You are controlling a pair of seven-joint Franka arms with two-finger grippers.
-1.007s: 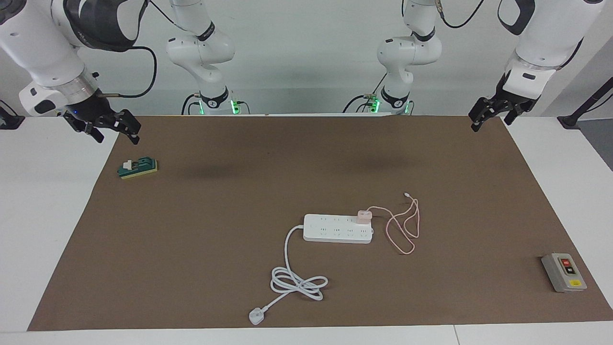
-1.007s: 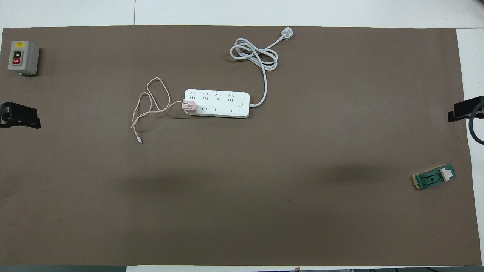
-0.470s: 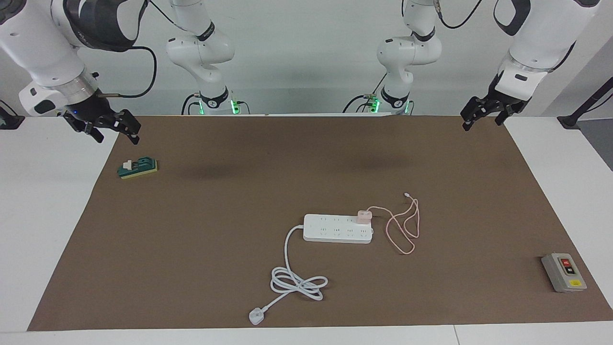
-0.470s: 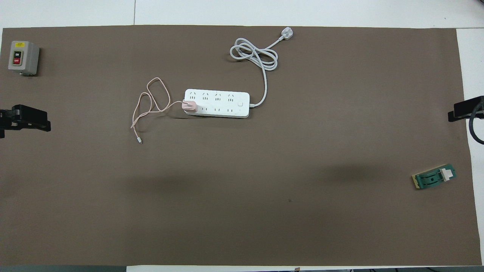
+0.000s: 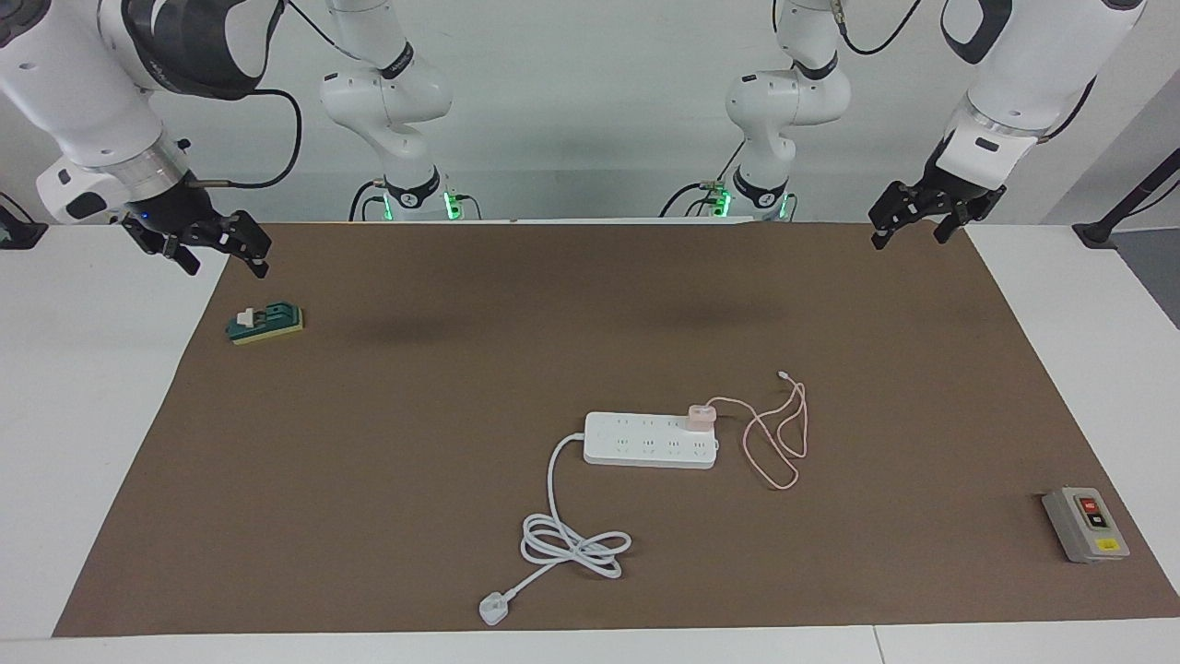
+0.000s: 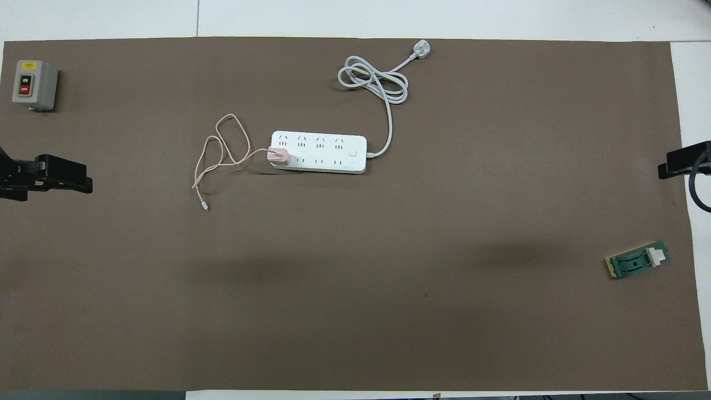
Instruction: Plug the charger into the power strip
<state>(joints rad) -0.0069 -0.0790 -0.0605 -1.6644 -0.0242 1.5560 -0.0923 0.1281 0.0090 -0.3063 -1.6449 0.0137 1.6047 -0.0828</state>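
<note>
Charger sits on power strip, well apart from the open, empty left end effector, so approach gently from above.

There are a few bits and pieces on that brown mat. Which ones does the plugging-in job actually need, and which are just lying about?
Needed for the job:
- charger, the little pink cube sitting on the end of the strip, with its thin pink cable
- power strip, the long white bar

Just lying about:
- grey switch box
- small green block
</note>
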